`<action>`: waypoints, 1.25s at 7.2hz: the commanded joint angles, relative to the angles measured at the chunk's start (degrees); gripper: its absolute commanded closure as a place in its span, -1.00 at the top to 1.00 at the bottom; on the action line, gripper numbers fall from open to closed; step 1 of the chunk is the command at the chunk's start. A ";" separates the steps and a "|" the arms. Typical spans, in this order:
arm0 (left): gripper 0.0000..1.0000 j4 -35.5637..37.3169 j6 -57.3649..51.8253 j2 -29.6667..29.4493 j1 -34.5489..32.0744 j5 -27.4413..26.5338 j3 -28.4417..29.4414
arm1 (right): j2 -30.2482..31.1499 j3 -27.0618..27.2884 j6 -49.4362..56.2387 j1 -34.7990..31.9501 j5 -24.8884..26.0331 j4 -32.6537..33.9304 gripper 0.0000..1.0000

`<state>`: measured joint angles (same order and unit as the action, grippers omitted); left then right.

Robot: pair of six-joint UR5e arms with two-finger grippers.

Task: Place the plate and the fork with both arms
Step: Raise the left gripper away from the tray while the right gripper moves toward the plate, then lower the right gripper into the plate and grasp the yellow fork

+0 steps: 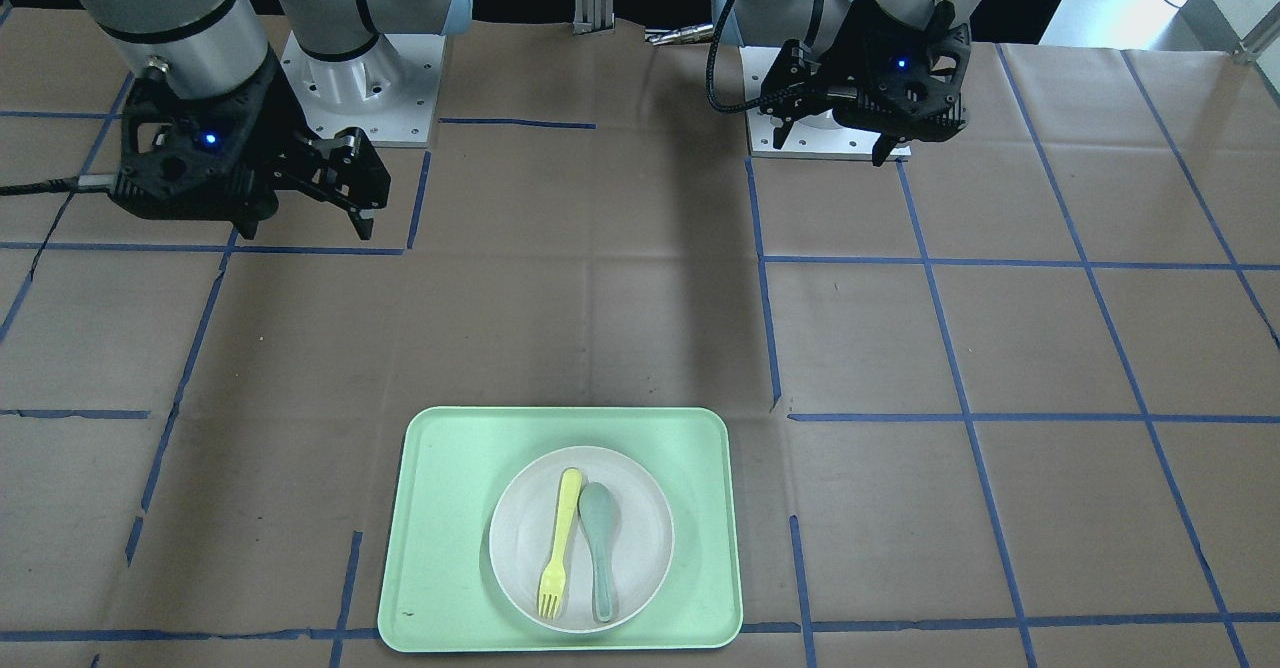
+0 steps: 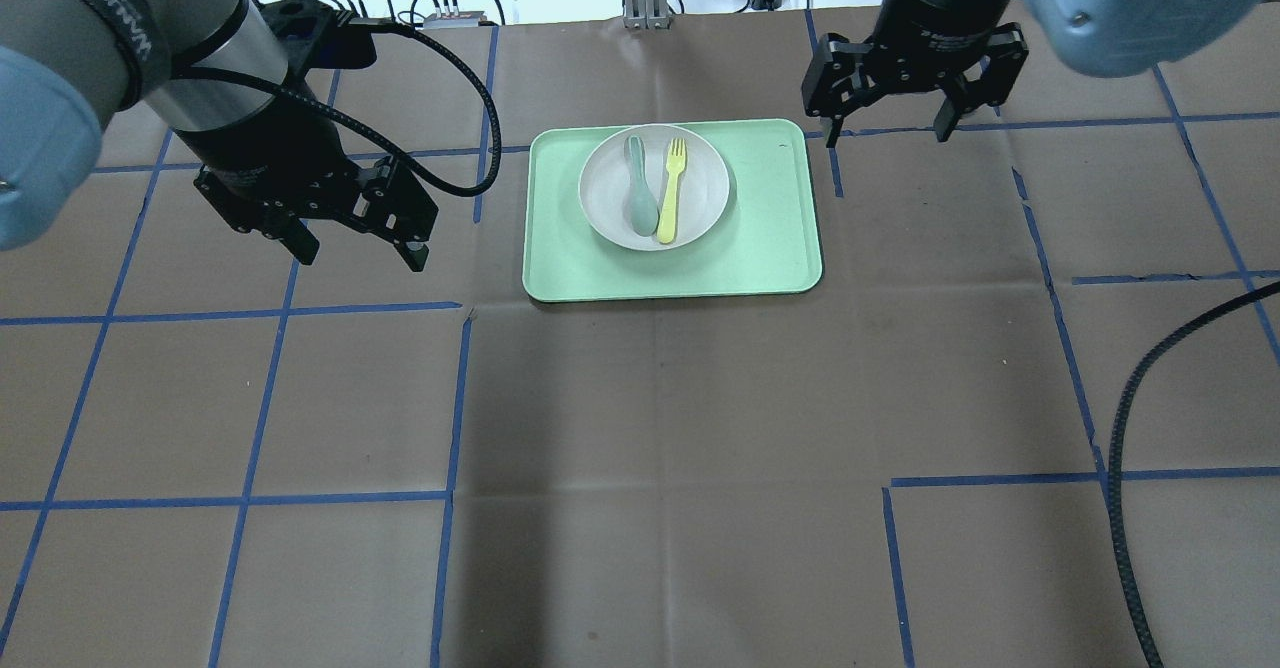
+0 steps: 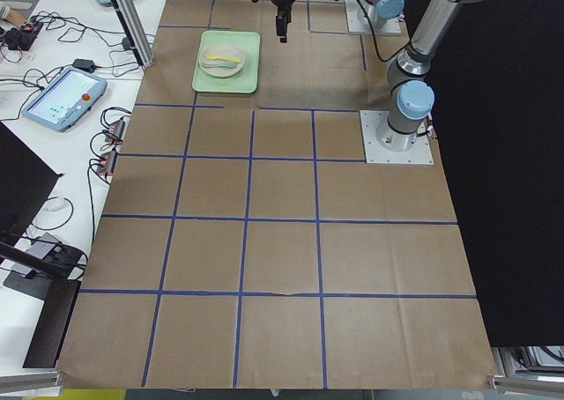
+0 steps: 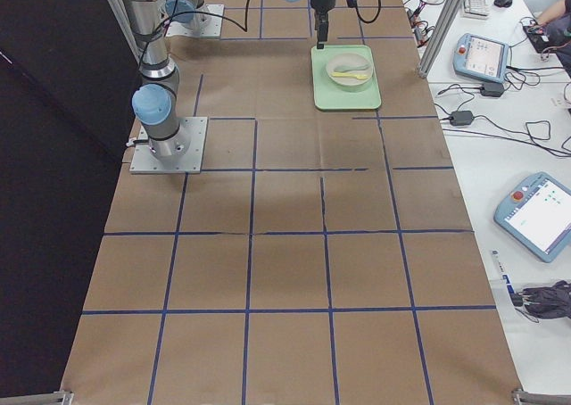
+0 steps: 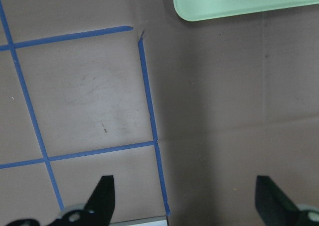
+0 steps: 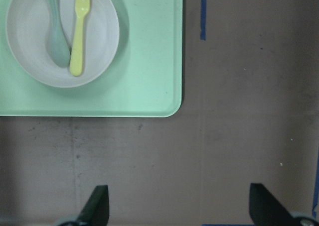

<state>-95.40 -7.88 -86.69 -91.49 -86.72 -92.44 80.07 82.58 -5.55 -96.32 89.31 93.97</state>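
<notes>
Overhead exterior: the plate [image 2: 700,183] sits on the tray [image 2: 770,238] at upper centre of frame and carries the fork [image 2: 671,191] beside the spoon [image 2: 638,193]. The left gripper [image 2: 362,254] and right gripper [image 2: 885,134] flank the tray, jaws spread, gripping nothing.

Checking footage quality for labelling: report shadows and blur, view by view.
Front-facing view: broad soft shadow on the brown paper table cover beside the mint-green rectangular tray; right wrist view: soft focus, pale yellow plastic fork slightly blurred; left wrist view: right half darker.
</notes>
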 commanded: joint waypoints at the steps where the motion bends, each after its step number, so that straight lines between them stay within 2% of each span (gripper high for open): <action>1: 0.99 1.89 -0.65 0.46 -0.09 -0.03 -0.55 | -8.75 -4.50 -6.90 -5.96 -0.01 4.46 1.00; 4: 0.99 4.43 -0.73 -0.59 0.08 -0.03 -1.25 | -19.92 -14.44 -13.07 -11.60 0.42 4.73 1.00; 7: 0.99 3.48 -0.82 0.64 0.08 -0.30 -1.42 | -26.78 -14.55 -14.75 -11.61 0.51 10.69 0.99; 8: 1.00 3.73 -0.91 0.73 0.08 -2.38 -1.34 | -28.64 -14.46 -14.75 -11.43 0.69 12.71 0.92; 9: 1.00 4.34 -0.82 0.91 0.08 -7.10 -1.34 | -30.05 -14.38 -14.75 -11.17 0.78 14.04 0.75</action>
<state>-91.50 -8.72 -86.02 -91.41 -89.59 -93.80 52.15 68.14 -20.23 -107.74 89.92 105.98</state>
